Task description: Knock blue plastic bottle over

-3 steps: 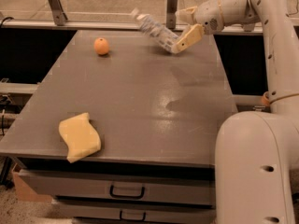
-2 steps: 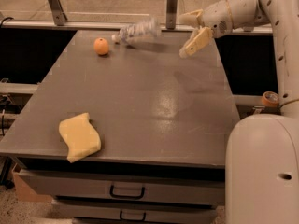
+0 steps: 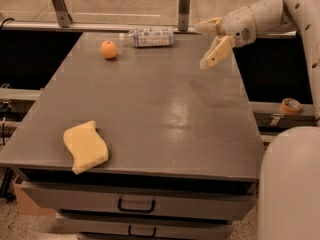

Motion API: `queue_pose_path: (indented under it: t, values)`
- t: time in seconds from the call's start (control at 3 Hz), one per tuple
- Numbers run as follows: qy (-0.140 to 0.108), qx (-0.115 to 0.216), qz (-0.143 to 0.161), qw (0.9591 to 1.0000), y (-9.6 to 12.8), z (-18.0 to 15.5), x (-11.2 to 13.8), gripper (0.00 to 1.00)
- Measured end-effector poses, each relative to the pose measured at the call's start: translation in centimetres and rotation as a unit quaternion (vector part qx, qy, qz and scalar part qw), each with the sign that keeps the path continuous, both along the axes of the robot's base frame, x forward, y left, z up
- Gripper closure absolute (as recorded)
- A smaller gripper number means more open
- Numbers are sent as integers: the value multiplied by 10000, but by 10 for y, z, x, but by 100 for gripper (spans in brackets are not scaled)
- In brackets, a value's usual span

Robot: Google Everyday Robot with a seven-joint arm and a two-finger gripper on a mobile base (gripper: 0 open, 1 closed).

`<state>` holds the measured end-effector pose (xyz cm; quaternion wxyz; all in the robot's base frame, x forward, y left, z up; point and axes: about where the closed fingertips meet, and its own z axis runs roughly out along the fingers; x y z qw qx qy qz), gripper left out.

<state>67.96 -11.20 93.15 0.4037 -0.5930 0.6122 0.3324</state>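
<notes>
Setting: a grey table (image 3: 150,109) with drawers (image 3: 136,205) under its front edge; two metal posts (image 3: 184,6) stand behind the far edge.
Bottle: the bottle (image 3: 149,36) lies on its side along the far edge, about midway, with its cap pointing to the far-left corner.
Pincer: the pincer (image 3: 201,46) hangs above the far-right corner, well apart from the bottle, fingers spread, nothing between them.
Ball: an orange ball (image 3: 109,49) sits near the bottle's cap end, a little toward the front, not touching it.
Sponge: a yellow sponge (image 3: 85,146) lies at the front-left corner, overhanging the front edge a little.
Tape: a tape roll (image 3: 290,105) rests on a ledge past the right edge.
Task state: the bottle is down, so the knock looks done.
Handling: probably light; how full it is cannot be told. Thin walls would give under a squeeze, the smooth round body is slippery and free to roll, and the far edge is close.
Hold: across the labelled middle, where the body is widest and the label gives some grip; the cap end is narrow and would pivot.
</notes>
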Motion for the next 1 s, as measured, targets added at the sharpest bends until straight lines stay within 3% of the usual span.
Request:
queue_pose_path:
  t: [0.33, 0.67, 1.0]
  values:
    - [-177, -262, -272, 9991, -15, 8, -2, 0]
    - [-688, -727, -1099, 9889, -61, 45, -1, 0]
    - [-795, -745, -1174, 9871, -60, 53, 1, 0]
